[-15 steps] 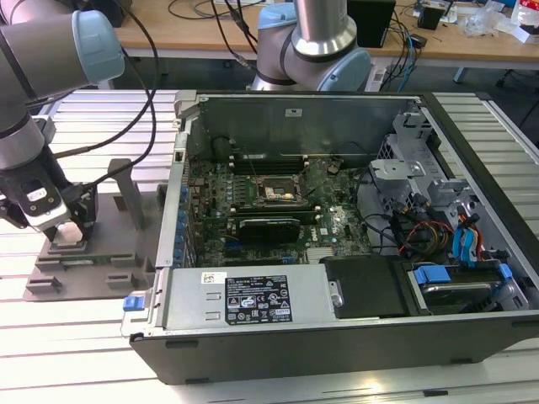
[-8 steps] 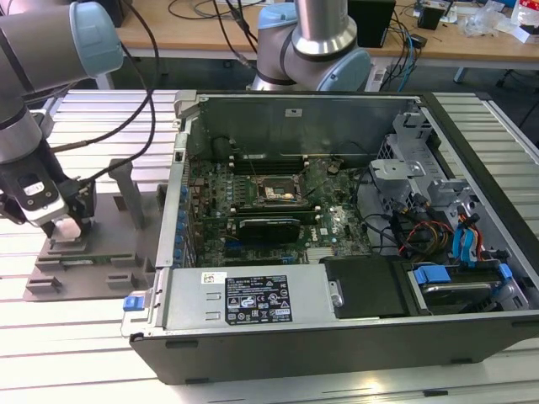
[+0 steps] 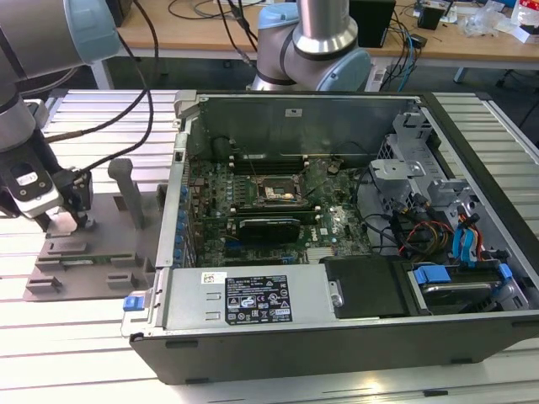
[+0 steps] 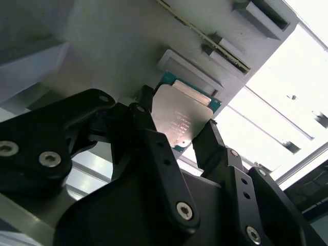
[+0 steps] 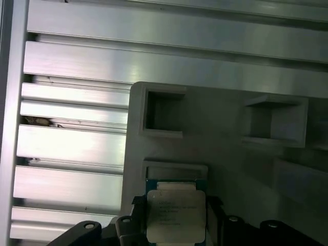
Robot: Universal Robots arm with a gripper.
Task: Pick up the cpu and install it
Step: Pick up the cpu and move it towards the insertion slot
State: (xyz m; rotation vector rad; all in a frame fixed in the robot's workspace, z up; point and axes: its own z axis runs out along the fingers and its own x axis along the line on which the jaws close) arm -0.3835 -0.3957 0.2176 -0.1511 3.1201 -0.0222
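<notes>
Gripper (image 3: pixel 74 217): at the exterior view's left, lowered over the grey holder (image 3: pixel 101 261); closed on the cpu (image 4: pixel 182 113), fingers (image 4: pixel 159 154) against two opposite edges.
Cpu: between the fingers, at a holder recess, silver top seen in both wrist views.
Holder: on the slatted counter (image 3: pixel 50 353), just left of the open computer case (image 3: pixel 337 320).
Socket (image 3: pixel 278 192): on the motherboard, well apart from the cpu.

cpu (image 4: pixel 180 117) edges partly hidden behind gripper (image 4: pixel 177 115) in second wrist view — hold unclear

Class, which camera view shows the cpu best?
The second wrist view: the cpu sits large, metal top clear. The first wrist view shows the cpu smaller; in the exterior view it is too small to tell.
</notes>
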